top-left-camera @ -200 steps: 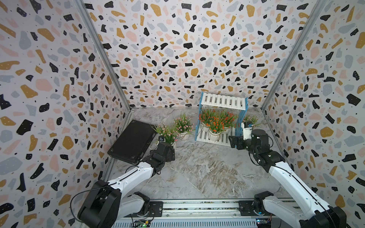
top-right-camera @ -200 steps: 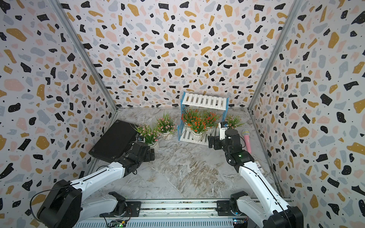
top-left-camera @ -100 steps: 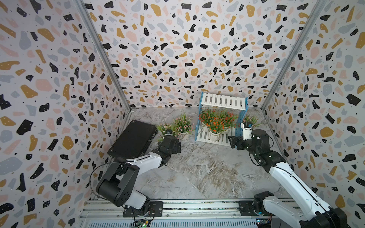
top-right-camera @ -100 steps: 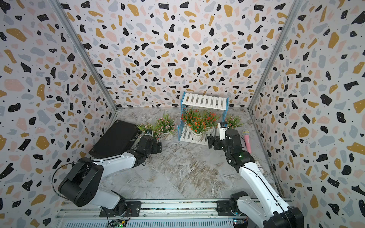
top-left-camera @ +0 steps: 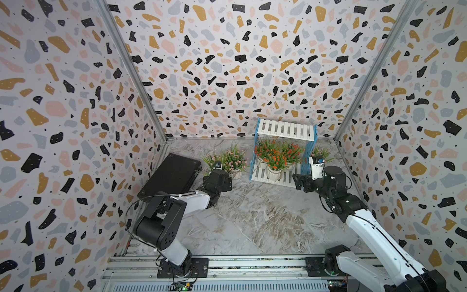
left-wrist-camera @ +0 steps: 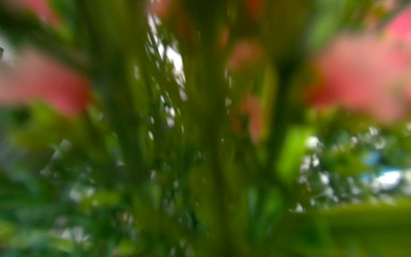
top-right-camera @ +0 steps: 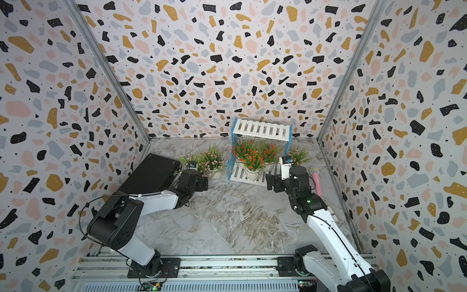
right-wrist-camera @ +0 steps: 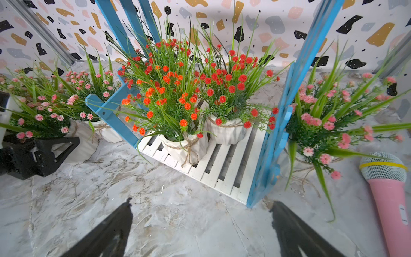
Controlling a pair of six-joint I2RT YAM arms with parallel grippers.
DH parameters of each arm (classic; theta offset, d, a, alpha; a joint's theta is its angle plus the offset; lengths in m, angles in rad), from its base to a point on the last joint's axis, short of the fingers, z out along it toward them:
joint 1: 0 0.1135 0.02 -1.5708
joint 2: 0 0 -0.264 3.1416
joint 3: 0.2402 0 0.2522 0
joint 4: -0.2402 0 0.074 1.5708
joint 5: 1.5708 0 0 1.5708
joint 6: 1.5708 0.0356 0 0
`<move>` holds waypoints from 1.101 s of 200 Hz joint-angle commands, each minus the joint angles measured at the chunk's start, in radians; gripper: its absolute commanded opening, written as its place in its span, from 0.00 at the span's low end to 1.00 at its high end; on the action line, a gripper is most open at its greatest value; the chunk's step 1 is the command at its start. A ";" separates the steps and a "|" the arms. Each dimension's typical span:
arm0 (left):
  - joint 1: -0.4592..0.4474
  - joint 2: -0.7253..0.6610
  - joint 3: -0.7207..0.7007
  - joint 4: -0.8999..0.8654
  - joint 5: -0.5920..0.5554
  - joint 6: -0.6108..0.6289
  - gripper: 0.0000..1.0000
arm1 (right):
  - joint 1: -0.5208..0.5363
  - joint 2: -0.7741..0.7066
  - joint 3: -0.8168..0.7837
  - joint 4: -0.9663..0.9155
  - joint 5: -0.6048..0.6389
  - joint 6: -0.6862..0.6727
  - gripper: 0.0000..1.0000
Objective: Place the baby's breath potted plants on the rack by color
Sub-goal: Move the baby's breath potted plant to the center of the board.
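– Right gripper (right-wrist-camera: 201, 203) is spread wide, nothing between my fingers (right-wrist-camera: 111, 233). It hangs over the marble table (top-left-camera: 265, 215) just short of the rack (top-left-camera: 285, 130), facing the front edge of the lower tier.
– Left side?
– Left gripper (top-left-camera: 228, 182) is wide too. It's low, at the near pink plant (right-wrist-camera: 40, 115), next to the black case (top-left-camera: 174, 174). The right wrist view shows one left finger (right-wrist-camera: 51, 151) just beside that plant's white pot (right-wrist-camera: 86, 151). The other finger is hidden, so I can't tell if the pot sits between them. The left wrist view is only blurred leaves and pink blossoms.
– Plant positions?
– Orange-red ones are all on the lower tier, upright: front orange-red plant (right-wrist-camera: 169, 95), right orange-red plant (right-wrist-camera: 231, 82), back orange-red plant (right-wrist-camera: 164, 51). Pink ones are all on the table. The near pink plant and second pink plant (right-wrist-camera: 91, 86) are left of the rack. The third pink plant (right-wrist-camera: 322, 111) is just outside its right side frame.
– Anything else down there?
– One pink toy microphone (right-wrist-camera: 391, 195), lying flat next to the third pink plant, near the right wall.
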 commanded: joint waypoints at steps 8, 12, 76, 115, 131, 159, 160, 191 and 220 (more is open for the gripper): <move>0.012 0.036 0.046 0.093 0.034 0.053 0.92 | 0.005 -0.024 0.005 -0.010 -0.010 -0.009 1.00; 0.012 0.037 0.045 0.099 0.041 0.059 0.90 | 0.005 -0.024 0.007 -0.013 -0.010 -0.010 1.00; -0.024 -0.055 -0.035 0.086 0.072 0.048 0.75 | 0.005 -0.029 0.019 -0.040 -0.008 -0.001 1.00; -0.118 -0.143 -0.111 0.045 0.052 0.019 0.72 | 0.008 -0.001 0.031 -0.074 -0.045 0.010 1.00; -0.165 -0.180 -0.148 0.036 0.051 0.004 0.71 | 0.016 -0.011 0.025 -0.079 -0.056 0.015 0.99; -0.259 -0.218 -0.197 0.040 0.050 -0.025 0.71 | 0.041 -0.031 0.025 -0.098 -0.077 0.026 0.99; -0.262 -0.219 -0.198 0.041 0.050 -0.026 0.71 | 0.042 -0.032 0.025 -0.100 -0.077 0.027 0.99; -0.371 -0.218 -0.207 0.085 0.039 -0.030 0.71 | 0.134 -0.037 0.022 -0.133 -0.065 0.027 0.98; -0.432 -0.200 -0.183 0.103 0.042 -0.026 0.89 | 0.234 -0.031 0.013 -0.156 -0.007 0.022 0.98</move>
